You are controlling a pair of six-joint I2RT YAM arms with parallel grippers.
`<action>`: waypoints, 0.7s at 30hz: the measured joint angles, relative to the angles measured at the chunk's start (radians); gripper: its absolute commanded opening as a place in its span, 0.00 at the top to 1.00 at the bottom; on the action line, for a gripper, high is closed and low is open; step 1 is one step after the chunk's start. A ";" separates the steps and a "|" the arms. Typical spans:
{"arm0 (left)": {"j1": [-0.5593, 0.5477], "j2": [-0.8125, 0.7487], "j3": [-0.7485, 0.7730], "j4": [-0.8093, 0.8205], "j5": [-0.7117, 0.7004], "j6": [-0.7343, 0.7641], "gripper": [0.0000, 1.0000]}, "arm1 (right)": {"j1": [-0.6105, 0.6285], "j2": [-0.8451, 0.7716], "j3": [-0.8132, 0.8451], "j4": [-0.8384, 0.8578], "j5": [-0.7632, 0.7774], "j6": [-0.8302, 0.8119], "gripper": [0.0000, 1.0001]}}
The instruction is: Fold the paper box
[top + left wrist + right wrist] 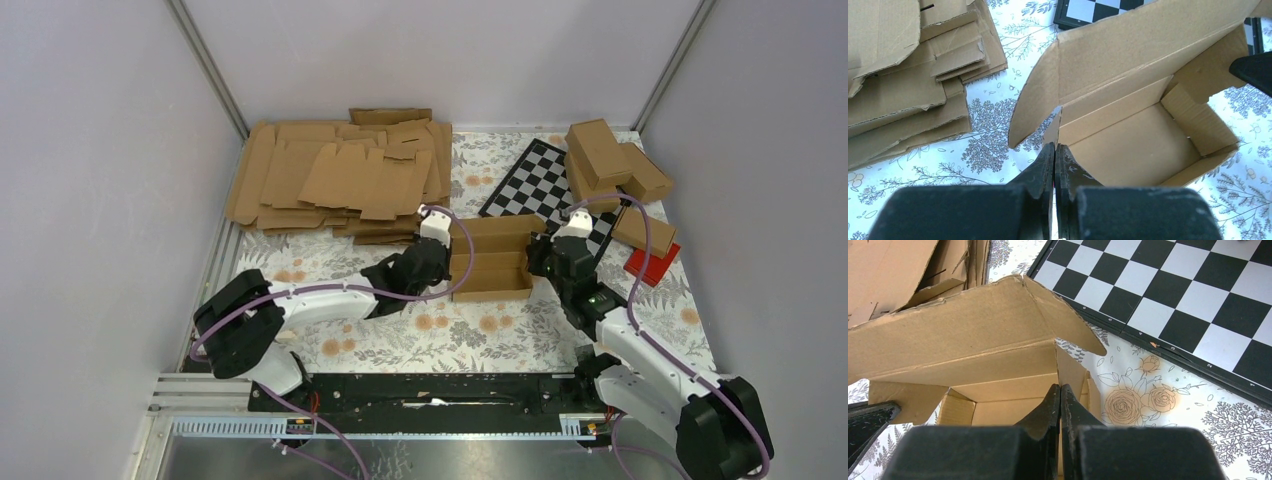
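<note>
The paper box (490, 262) sits mid-table as a half-formed brown carton, open on top, with its lid panel standing up at the back. In the left wrist view the paper box (1128, 145) shows its bare inside, and my left gripper (1055, 146) is shut on the thin upright flap at its left end. At the opposite end, my right gripper (1060, 386) is shut on the right end wall of the paper box (998, 355). From above, the left gripper (447, 262) and right gripper (535, 262) flank the carton.
A heap of flat brown blanks (340, 180) fills the back left. A chessboard (545, 185) lies behind the box, with several folded cartons (610, 155) at the back right and a red flat block (652, 265) beside them. Enclosure walls close in on both sides.
</note>
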 measured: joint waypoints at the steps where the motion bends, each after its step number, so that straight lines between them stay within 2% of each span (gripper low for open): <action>1: -0.004 -0.002 0.000 -0.002 -0.006 -0.007 1.00 | 0.000 -0.008 -0.001 -0.005 0.000 0.000 1.00; 6: -0.008 -0.005 0.063 -0.103 -0.040 -0.068 1.00 | 0.001 -0.035 -0.011 -0.016 -0.002 0.001 1.00; 9: -0.009 0.028 0.200 -0.227 -0.082 -0.133 1.00 | 0.001 -0.034 -0.011 -0.016 -0.002 0.002 1.00; 13: -0.006 0.080 0.318 -0.304 -0.132 -0.237 1.00 | 0.001 -0.026 -0.014 -0.015 -0.002 0.008 1.00; 17: -0.008 0.095 0.284 -0.296 -0.170 -0.295 1.00 | 0.001 -0.023 -0.014 -0.009 -0.007 0.008 1.00; 21: -0.017 0.087 0.127 -0.175 -0.182 -0.304 1.00 | 0.001 -0.027 -0.026 -0.008 -0.029 0.008 1.00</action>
